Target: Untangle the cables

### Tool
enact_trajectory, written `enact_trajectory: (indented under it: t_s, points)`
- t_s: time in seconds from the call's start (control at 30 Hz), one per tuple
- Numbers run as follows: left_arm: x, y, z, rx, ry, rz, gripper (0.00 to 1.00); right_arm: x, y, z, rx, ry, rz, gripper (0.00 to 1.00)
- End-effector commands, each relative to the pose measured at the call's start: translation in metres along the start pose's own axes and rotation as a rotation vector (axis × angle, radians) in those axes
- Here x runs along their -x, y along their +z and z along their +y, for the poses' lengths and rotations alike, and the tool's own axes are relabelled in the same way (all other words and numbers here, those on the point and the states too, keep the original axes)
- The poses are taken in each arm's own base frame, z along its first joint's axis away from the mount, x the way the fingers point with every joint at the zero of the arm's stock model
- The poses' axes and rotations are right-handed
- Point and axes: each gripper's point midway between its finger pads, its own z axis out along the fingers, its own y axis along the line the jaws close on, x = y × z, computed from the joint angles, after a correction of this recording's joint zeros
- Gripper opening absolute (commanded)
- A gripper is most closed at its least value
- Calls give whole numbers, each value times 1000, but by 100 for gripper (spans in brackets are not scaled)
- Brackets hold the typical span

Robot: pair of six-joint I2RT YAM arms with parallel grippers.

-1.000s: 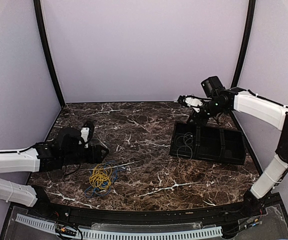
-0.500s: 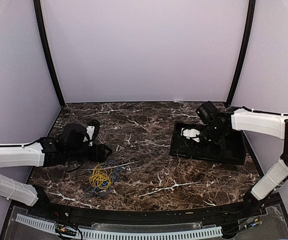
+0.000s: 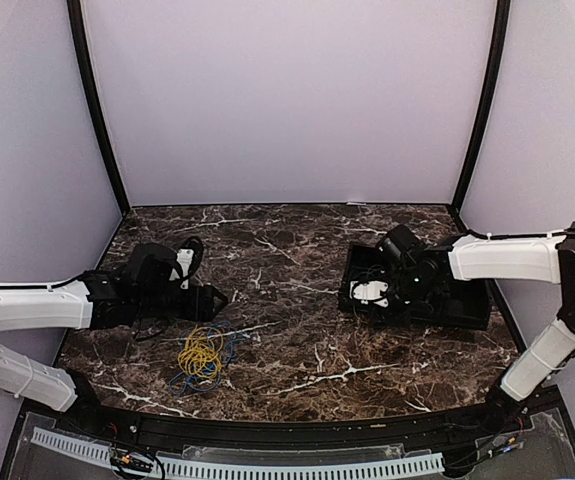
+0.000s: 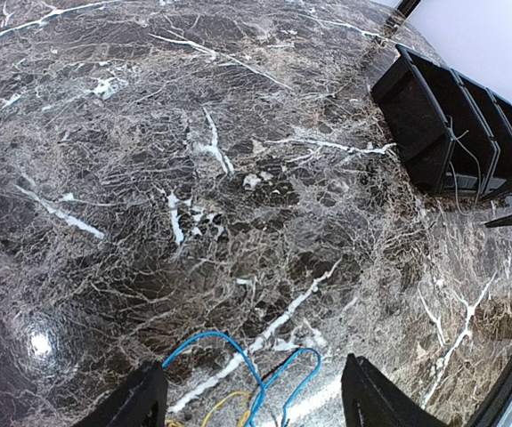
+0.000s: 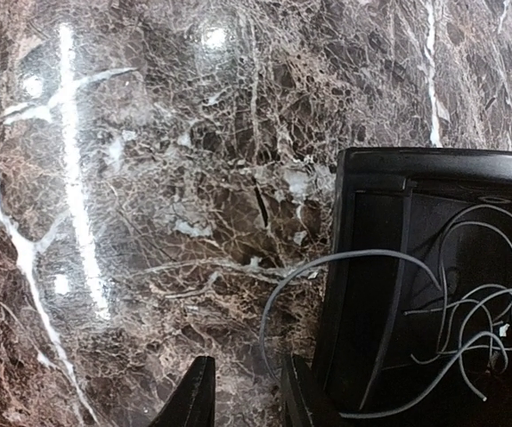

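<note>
Where grey cable (image 5: 353,254) overhangs the tray rim (image 5: 434,160), right pincer (image 5: 245,391) hovers part-open.

Marble table (image 3: 287,250) between plain lilac walls (image 3: 287,100).
Dark, white-veined stone fills the lower frame; the walls rise behind and at both sides, black poles (image 3: 92,100) stand upper left and upper right, and bright glare spots (image 5: 213,37) sit on the stone.

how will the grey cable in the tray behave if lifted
Probably floppy: the grey cable lies in loose curves, one loop spilling over the black tray rim onto the table. It looks thin, so likely very light. Its loops cross, so lifting one strand may drag the rest or snag the rim.
</note>
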Motion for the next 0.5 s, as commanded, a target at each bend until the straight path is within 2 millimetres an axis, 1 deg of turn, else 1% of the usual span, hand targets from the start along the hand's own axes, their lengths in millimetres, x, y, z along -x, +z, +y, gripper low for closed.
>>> enact_trajectory:
  t_s: [0.0,0.1,0.13,0.2,0.37,0.43,0.47]
  points:
    - [6,-6,-1,-8,-2,-19,70,2,14,-5,-22,-2,12,29]
    - [6,-6,0,-2,1,-20,70,3,16,1,5,-9,7,28]
    - [5,-6,1,0,1,-21,70,2,18,5,23,-17,12,28]
    - [3,-5,2,0,0,-18,70,1,21,6,25,-15,16,28]
    - [-1,-3,2,0,-2,-6,70,-6,34,-6,-22,17,63,27]
    - [0,-3,2,-1,-3,-7,70,-9,37,-11,-42,25,85,24]
    - [0,-4,2,-2,-3,-8,70,-8,37,-13,-51,28,84,20]
